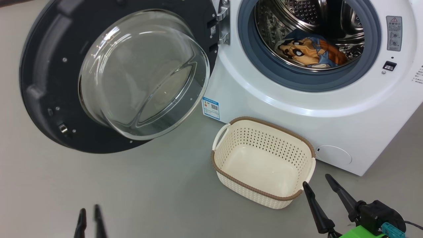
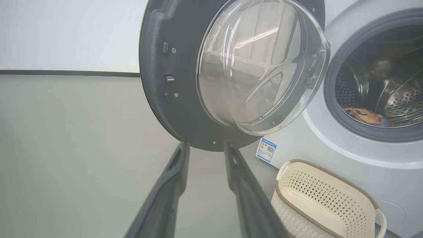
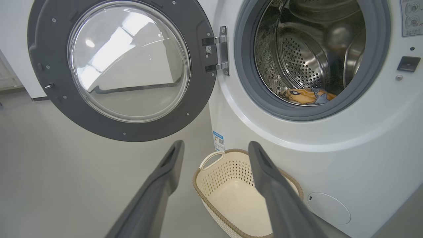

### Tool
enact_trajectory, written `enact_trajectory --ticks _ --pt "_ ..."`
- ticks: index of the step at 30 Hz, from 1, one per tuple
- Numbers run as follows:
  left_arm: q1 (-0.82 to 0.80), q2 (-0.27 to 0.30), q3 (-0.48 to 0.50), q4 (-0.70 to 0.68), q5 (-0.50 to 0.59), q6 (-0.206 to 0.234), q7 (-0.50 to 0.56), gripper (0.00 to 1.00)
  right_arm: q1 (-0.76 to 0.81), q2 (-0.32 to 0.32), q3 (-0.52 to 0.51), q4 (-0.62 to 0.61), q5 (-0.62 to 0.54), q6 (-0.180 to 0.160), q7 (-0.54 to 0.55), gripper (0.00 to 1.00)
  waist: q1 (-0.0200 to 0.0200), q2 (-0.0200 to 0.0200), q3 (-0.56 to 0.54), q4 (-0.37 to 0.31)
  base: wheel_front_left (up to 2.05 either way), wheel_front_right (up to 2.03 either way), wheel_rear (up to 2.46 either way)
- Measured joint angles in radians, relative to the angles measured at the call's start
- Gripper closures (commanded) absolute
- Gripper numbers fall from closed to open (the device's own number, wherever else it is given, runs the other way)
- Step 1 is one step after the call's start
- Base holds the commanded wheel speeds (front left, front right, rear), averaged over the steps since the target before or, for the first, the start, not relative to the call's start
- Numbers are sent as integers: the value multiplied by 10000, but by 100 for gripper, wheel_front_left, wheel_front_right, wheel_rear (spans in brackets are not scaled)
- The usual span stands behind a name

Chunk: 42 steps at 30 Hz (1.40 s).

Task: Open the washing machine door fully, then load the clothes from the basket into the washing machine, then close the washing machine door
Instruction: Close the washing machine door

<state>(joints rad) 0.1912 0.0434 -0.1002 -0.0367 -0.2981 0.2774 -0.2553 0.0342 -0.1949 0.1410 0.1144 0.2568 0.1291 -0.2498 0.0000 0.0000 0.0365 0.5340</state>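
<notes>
Left pincer (image 1: 89,208): two long dark fingers parted by a narrow gap, nothing between them, low over the grey floor (image 1: 138,188). Right pincer (image 1: 316,179): fingers spread wide, released, grasping nothing. Just beside its left fingertip stands the small cream-white perforated plastic basket (image 1: 264,123) with a brown woven-look rim, empty, set close to the front of the big white front-loading washing machine (image 1: 264,105). Up and beyond the right pincer, the bundle of orange, blue and cream cartoon-print clothes (image 1: 310,51) lies inside the perforated steel drum (image 1: 297,13), behind the grey rubber ring (image 1: 284,76). Ahead of the left pincer, well apart, the large round black-rimmed door (image 1: 43,82) with its bulging clear glass window stands swung wide open.
</notes>
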Motion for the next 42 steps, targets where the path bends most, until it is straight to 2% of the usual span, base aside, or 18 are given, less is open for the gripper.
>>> enact_trajectory --ticks 3,5,7,8,13,17,20,26,32,37,42 --pt "0 -8 397 -4 -621 -8 0 100 0 2 -13 0 10 0 0 0 0 0 -14 -7 0 0 0" --pt "-1 -15 846 -2 -1053 -107 0 100 2 10 -35 0 10 0 0 0 0 0 -23 -10 0 0 0" --pt "-13 -27 1505 4 -1921 -286 0 100 4 36 -84 0 10 0 0 0 0 0 -31 -10 0 0 0" --pt "-13 -27 1505 4 -1921 -286 0 100 4 36 -84 0 10 0 0 0 0 0 -31 -10 0 0 0" --pt "-257 -46 3467 642 -3394 -1227 -2 100 20 132 -178 4 10 0 0 0 0 0 -74 -53 0 0 0" --pt "-1164 -50 5030 1795 -3643 -2063 -2 100 34 198 -249 6 10 0 0 0 0 0 -79 -84 0 0 0" --pt "-2134 403 5827 2917 -3764 -2454 -2 100 35 249 -234 19 10 0 0 0 0 0 -77 -102 0 0 0" --pt "-4130 1916 6378 4989 -4328 -2554 410 100 61 270 -286 13 10 0 0 0 0 0 -41 -110 0 0 0" --pt "-6134 3120 6978 6753 -5104 -2309 1185 100 201 341 -372 -2 8 0 0 0 0 0 -19 -222 0 0 0" --pt "-6891 3795 7680 7490 -5695 -1954 1507 100 215 324 -309 -4 8 0 0 0 0 0 89 -614 0 0 0" --pt "-7492 4299 8098 7873 -6138 -1781 1799 100 222 130 -274 -4 10 0 0 0 0 0 295 -1082 0 0 0"
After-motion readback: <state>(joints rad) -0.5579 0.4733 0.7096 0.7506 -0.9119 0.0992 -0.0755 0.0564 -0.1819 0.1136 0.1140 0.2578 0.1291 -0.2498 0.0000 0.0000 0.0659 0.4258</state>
